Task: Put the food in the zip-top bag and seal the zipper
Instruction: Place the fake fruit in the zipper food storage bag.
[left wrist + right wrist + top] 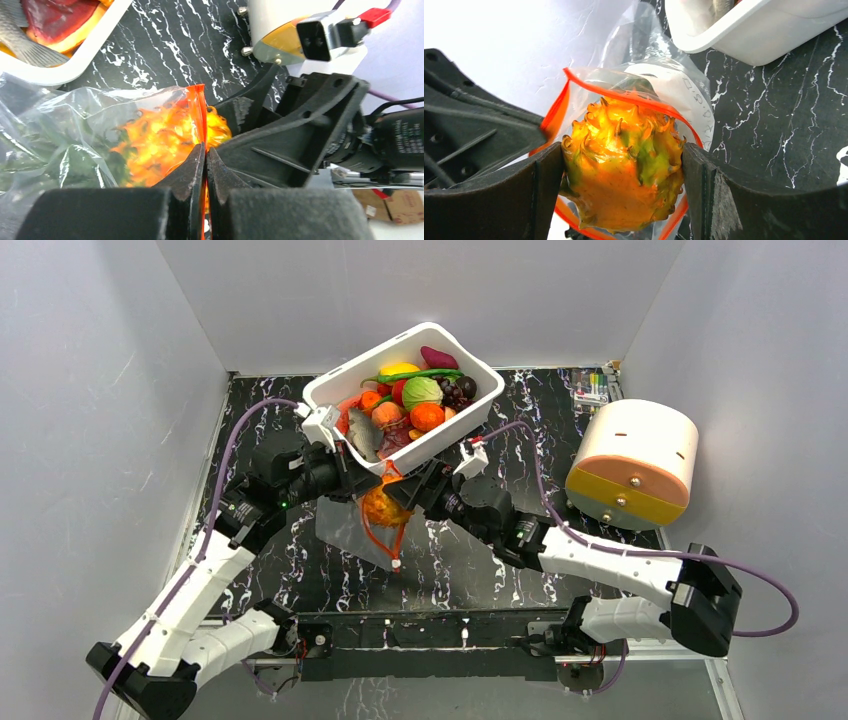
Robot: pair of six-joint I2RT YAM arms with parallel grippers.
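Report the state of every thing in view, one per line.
zip-top bag, mouth open
zipper, unsealed
spiky orange fruit, partly inside the bag mouth
left gripper, jaws shut on the zipper
right gripper, jaws clamped on the spiky orange fruit
white tub, holds other toy food

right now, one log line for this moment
left claw: shut on zipper | right claw: holding spiky orange fruit at zip-top bag mouth | white tub: food inside | seal: not done

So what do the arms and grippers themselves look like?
Both the left arm and right arm have white shell links with black joints. A purple cable runs along each. The left gripper and right gripper have matte black, wedge-shaped fingers.
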